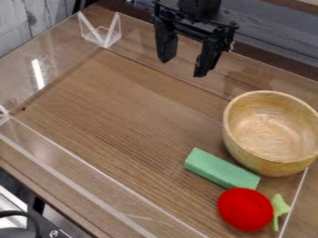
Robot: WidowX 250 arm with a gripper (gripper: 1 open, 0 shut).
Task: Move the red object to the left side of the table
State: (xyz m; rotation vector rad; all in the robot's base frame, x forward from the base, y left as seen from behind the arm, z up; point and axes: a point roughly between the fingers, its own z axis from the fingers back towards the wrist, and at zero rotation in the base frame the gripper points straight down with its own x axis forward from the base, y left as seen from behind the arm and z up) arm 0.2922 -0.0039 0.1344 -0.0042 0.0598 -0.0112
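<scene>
Tool (184, 58) is black, two-fingered, pointing down near the far edge of the brown wood-grain desk (125, 112), fingers apart and nothing between them. We see the small round bright-red toy fruit (246, 208) at the near right corner of the desk, with a light-green leaf tab on its right side, well apart from the tool. Just beside it, up-left, lies a flat green rectangular block (221, 168). A round light wooden bowl (272, 132) sits behind the block on the right; we can't tell whether they touch. Low clear acrylic walls (74, 177) edge the desk.
</scene>
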